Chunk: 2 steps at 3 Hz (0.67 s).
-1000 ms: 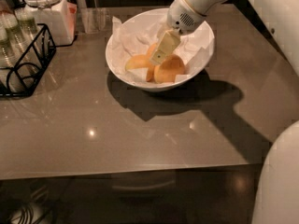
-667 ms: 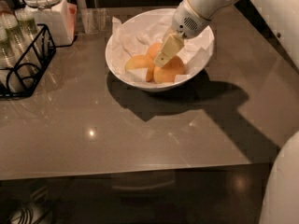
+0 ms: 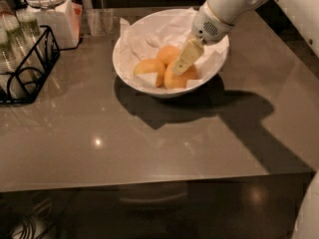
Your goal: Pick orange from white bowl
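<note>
The white bowl (image 3: 130, 39), lined with crumpled white paper, stands at the back middle of the table. Three pale oranges lie in it: one at the left (image 3: 148, 68), one at the back (image 3: 167, 54) and the largest orange (image 3: 180, 78) at the front right. My gripper (image 3: 183, 59) reaches down into the bowl from the upper right. Its tip lies over the top of the largest orange, between it and the back one. The gripper hides part of that orange.
A white lidded jar (image 3: 49, 11) stands at the back left, with a black wire rack (image 3: 25, 66) holding glass bottles in front of it. A clear glass (image 3: 98, 21) stands beside the bowl. The table's front edge (image 3: 149, 183) runs across below.
My wrist has shifted a little to the right and the gripper tip has settled slightly lower on the oranges. The bowl and fruit have not moved.
</note>
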### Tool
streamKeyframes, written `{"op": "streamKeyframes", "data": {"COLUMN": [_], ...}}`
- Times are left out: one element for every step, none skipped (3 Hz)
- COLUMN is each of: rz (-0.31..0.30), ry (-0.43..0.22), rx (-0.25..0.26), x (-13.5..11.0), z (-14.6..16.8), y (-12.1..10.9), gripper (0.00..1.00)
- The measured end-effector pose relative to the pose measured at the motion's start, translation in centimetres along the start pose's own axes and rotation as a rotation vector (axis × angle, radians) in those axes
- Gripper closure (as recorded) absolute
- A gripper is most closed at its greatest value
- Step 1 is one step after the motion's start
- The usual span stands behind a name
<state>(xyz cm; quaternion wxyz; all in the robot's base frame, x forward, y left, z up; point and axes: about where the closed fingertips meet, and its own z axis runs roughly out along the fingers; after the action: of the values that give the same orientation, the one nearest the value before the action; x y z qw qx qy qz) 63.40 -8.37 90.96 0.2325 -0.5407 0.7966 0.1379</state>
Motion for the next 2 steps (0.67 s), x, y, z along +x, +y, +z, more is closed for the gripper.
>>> {"op": "streamKeyframes", "data": {"rz": [0.026,0.051], "ry": [0.019,0.032], "rx": [-0.016,-0.044], "x": [0.9,1.7], "z": [0.8,1.9], "y": [0.0,0.1], "gripper": [0.31,0.31]}}
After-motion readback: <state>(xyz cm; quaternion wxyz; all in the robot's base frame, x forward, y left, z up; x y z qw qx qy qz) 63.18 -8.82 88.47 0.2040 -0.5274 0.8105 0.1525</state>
